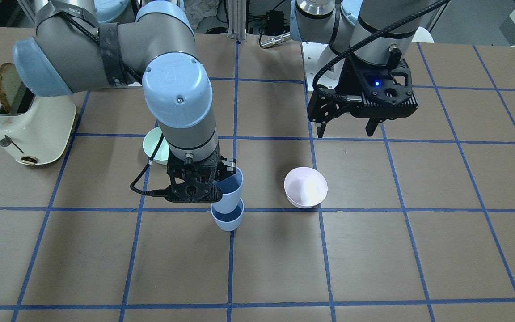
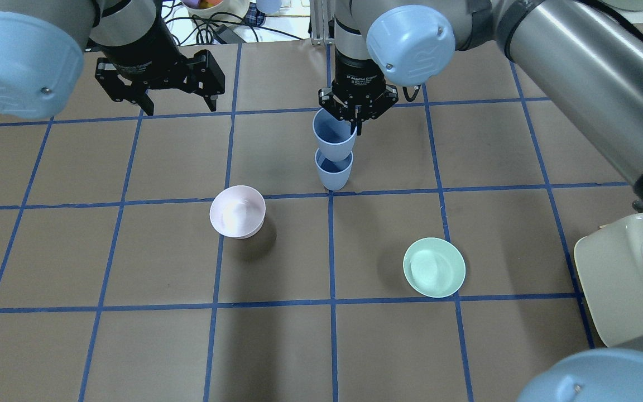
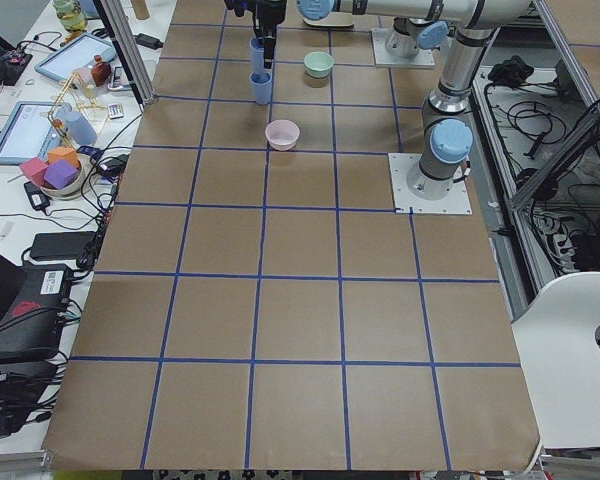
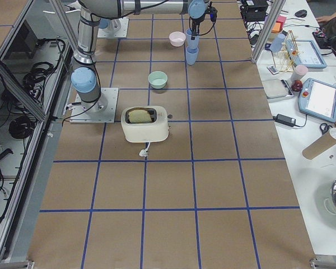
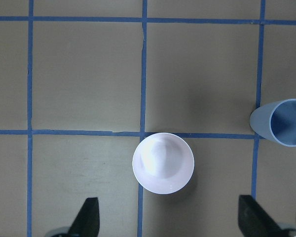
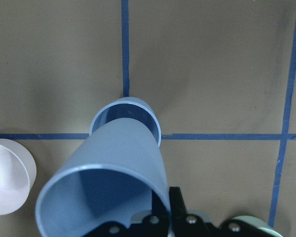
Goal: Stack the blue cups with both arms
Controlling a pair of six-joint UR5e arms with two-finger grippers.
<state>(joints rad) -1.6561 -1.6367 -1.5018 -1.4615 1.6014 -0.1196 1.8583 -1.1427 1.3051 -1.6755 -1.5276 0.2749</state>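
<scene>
Our right gripper (image 2: 357,118) grips a blue cup (image 2: 332,139), a second cup (image 2: 333,174) just beneath; our left gripper (image 2: 180,107) hangs open

The table (image 2: 132,346) is covered in brown paper marked into squares by blue tape (image 2: 331,335). A lower blue cup (image 2: 333,174) stands upright on it just beyond a tape crossing. A pale pink bowl (image 2: 238,212) sits over another crossing to the robot's left, and a mint-green bowl (image 2: 434,267) lies nearer the robot, to the right. A cream toaster (image 1: 29,129) holding a slice of bread (image 1: 5,85) stands at the right end. A white mounting plate (image 3: 460,205) lies flat by the robot's edge.
</scene>
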